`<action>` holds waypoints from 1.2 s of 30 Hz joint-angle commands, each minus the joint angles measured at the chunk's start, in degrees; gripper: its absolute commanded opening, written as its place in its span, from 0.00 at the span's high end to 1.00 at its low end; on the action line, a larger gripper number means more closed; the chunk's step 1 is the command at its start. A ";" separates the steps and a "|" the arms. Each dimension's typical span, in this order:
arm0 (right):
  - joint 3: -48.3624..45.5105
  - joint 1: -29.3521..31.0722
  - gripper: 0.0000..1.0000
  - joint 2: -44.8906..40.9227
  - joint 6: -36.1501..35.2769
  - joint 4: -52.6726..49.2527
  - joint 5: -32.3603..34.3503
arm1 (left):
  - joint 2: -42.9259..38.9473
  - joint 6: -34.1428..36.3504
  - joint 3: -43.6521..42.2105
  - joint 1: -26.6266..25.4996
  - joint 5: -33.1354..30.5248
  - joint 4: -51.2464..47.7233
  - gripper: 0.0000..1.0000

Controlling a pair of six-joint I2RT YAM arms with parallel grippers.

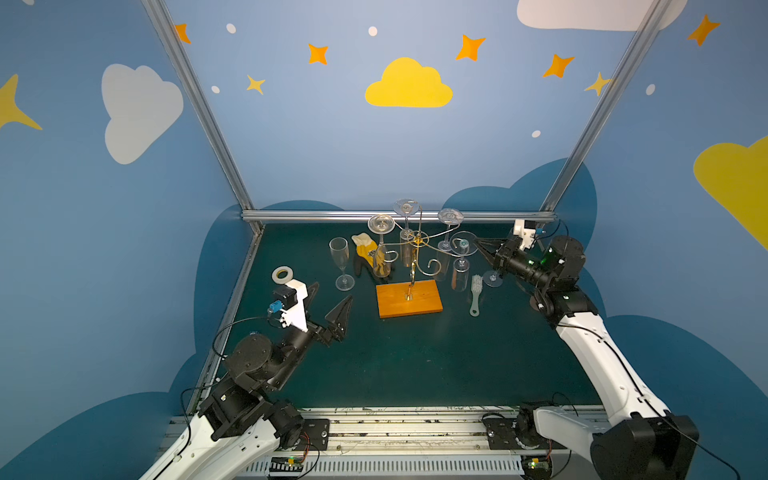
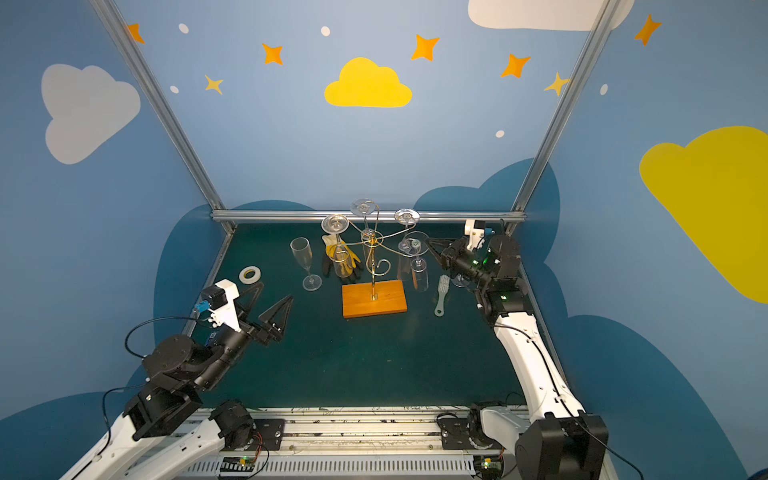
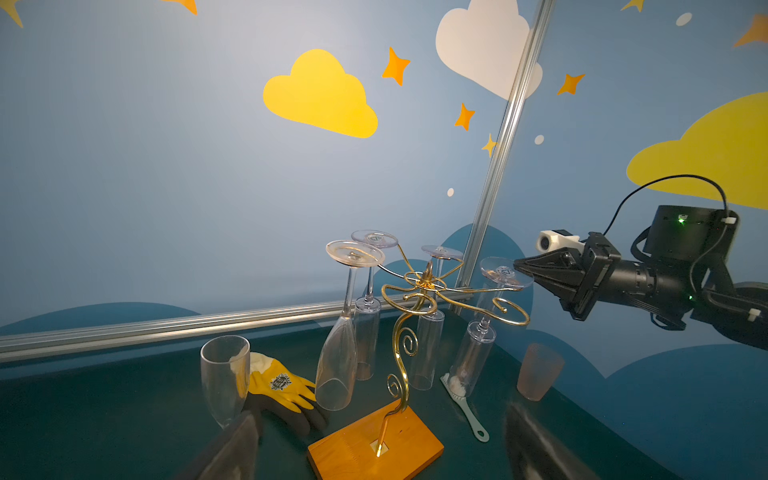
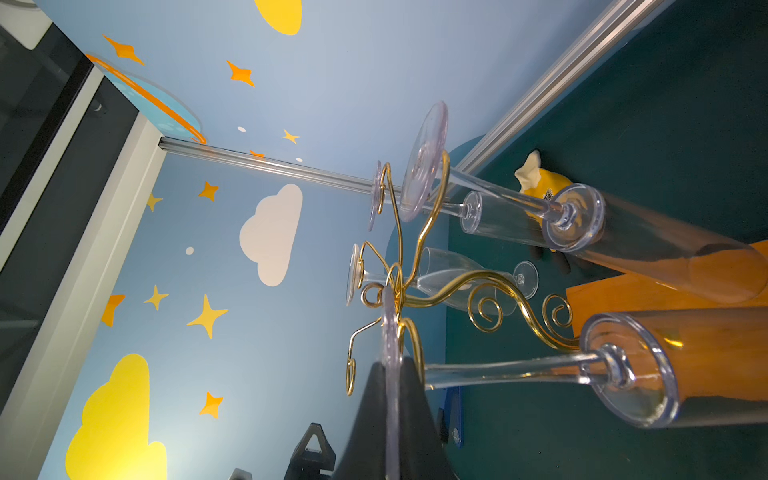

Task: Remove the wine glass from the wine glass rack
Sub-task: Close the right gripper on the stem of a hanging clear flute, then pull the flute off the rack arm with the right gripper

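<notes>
Illegible sticker (image 3: 505,271) on wine glass (image 3: 473,363)

Overhead pair, both wrist cameras toward rack (image 1: 409,305)

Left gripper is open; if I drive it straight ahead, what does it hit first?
Probably the standing glass: nearest, in line with one finger of the left gripper. Its centre line runs on to the rack's wooden base. Depth is unclear.

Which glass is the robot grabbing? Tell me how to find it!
Find the gold wire rack on its orange wooden base in the middle of the green table. The wine glass hangs upside down at the rack's far right. Unlike the other hanging glasses, its round foot is pinched in the black right gripper.
</notes>
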 commanded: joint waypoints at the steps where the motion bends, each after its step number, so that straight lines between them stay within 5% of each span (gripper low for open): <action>1: -0.85 0.31 1.00 -2.02 1.55 0.47 1.94 | -0.45 0.12 0.16 0.29 -0.50 0.03 0.09; 36: -1.09 0.76 1.00 -5.42 12.87 2.73 0.59 | -0.82 0.00 -0.19 0.24 -0.68 0.32 0.09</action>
